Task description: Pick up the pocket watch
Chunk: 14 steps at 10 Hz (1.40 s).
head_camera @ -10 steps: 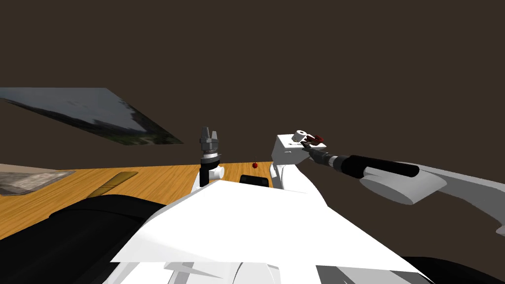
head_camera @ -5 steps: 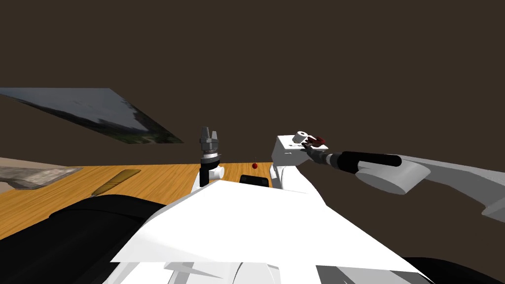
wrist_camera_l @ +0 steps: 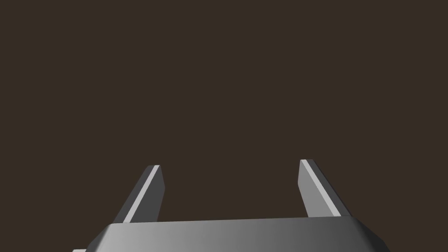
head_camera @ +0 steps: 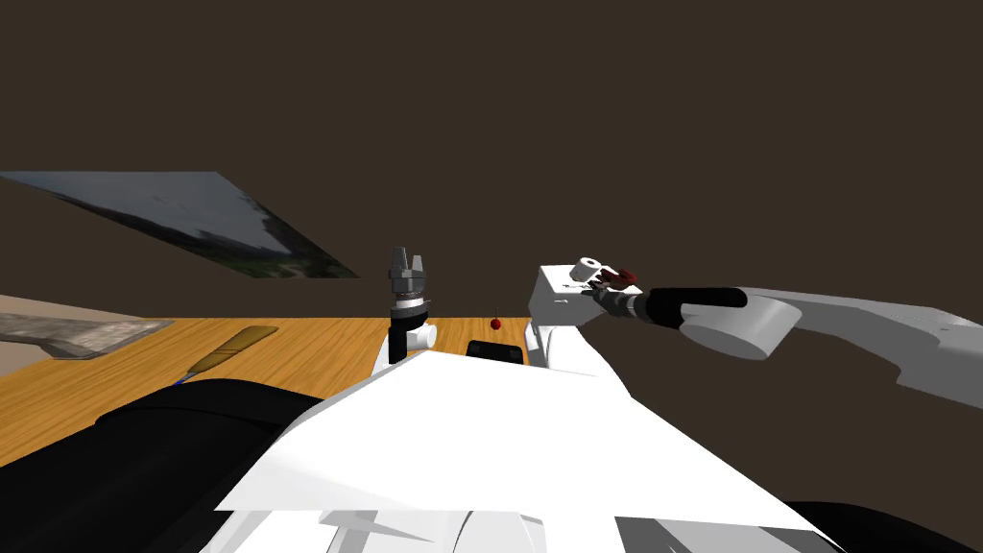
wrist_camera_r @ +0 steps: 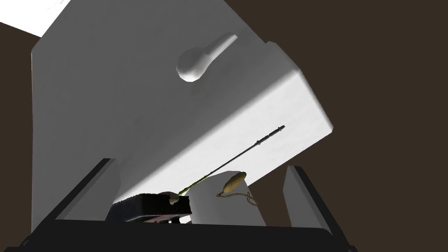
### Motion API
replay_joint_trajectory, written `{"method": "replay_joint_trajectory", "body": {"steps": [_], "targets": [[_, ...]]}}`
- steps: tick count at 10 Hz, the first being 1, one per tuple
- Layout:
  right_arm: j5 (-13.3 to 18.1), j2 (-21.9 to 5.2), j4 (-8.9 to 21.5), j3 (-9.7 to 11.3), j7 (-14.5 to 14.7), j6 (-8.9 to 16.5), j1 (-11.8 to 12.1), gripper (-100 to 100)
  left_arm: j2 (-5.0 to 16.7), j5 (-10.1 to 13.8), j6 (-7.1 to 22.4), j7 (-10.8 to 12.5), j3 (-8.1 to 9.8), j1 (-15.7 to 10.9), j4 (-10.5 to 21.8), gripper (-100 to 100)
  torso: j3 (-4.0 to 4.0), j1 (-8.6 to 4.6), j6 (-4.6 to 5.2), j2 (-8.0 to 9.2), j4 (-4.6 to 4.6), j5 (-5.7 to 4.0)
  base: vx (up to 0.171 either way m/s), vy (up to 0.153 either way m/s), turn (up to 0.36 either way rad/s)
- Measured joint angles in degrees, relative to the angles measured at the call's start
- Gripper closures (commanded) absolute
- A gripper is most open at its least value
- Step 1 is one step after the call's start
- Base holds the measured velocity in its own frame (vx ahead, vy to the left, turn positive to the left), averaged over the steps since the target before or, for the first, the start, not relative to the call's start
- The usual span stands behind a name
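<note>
Right gripper point(wrist_camera_r: 200, 165): jaws open, nothing gripped. The fingers point(wrist_camera_r: 304, 197) stand to either side of the near edge of a white cabinet point(wrist_camera_r: 109, 109). The cabinet is partly cut off by the frame edge, and its front face carries one knob point(wrist_camera_r: 203, 61).

Watch point(wrist_camera_r: 234, 182): a small golden oval between the open fingers, nearer the one at the cabinet's corner. It sits at the upper edge of a white block point(wrist_camera_r: 227, 210). It cannot be told whether it lies on the block or behind it. A fine chain point(wrist_camera_r: 240, 197) hangs from it across the block's face.

A black item point(wrist_camera_r: 151, 204) is just beside the block. The gripper body hides the lower parts of both. A thin dark rod point(wrist_camera_r: 247, 151) lies slantwise on the cabinet top beyond them.

Left gripper point(head_camera: 406, 257): held upright, well apart from the cabinet, jaws open and empty.
</note>
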Motion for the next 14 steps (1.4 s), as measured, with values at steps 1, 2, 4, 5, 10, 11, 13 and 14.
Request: {"method": "replay_joint_trajectory", "body": {"steps": [1,2,4,5,10,11,13,14], "targets": [[-0.77,-1.84,0.6,-0.25,-0.62,0.79,0.46,-100,0.0,0.0,0.0,0.0,0.0,0.0,0.0,0,-0.01,-0.06,-0.02,-0.03,-0.01,0.0,0.034,-0.047,0.048],[-1.57,-3.66,1.09,-0.45,-0.69,1.4,0.75,-100,0.0,0.0,0.0,0.0,0.0,0.0,0.0,0,-0.02,-0.07,-0.01,-0.04,-0.01,-0.02,0.06,-0.057,0.083],[-3.82,-7.17,2.35,-1.09,-0.47,3.14,1.52,-100,0.0,0.0,0.0,0.0,0.0,0.0,0.0,0,-0.08,-0.09,0.0,-0.13,-0.03,-0.02,0.039,-0.035,0.019],[-3.76,-8.49,2.35,-1.16,-0.75,3.38,1.63,-100,0.0,0.0,0.0,0.0,0.0,0.0,0.0,0,-0.02,0.0,0.01,-0.03,-0.01,-0.01,0.029,-0.04,0.055],[-8.75,-17.54,5.55,-2.4,-0.86,7.06,3.19,-100,0.0,0.0,0.0,0.0,0.0,0.0,0.0,0,-0.09,-0.12,-0.01,-0.15,-0.03,-0.03,0.05,-0.053,0.054],[-9.39,-19.3,5.94,-2.56,-0.88,7.71,3.33,-100,0.0,0.0,0.0,0.0,0.0,0.0,0.0,0,-0.07,-0.09,0.01,-0.11,-0.03,-0.03,0.05,-0.05,0.057],[-10.79,-22.74,7.05,-2.94,-1.16,8.96,3.9,-100,0.0,0.0,0.0,0.0,0.0,0.0,0.0,0,-0.05,-0.05,0.01,-0.09,-0.02,-0.02,0.044,-0.047,0.039],[-11.55,-24.54,7.67,-3.15,-1.39,9.62,4.22,-100,0.0,0.0,0.0,0.0,0.0,0.0,0.0,0,-0.06,-0.07,0.0,-0.1,-0.02,-0.02,0.041,-0.04,0.033]]}}
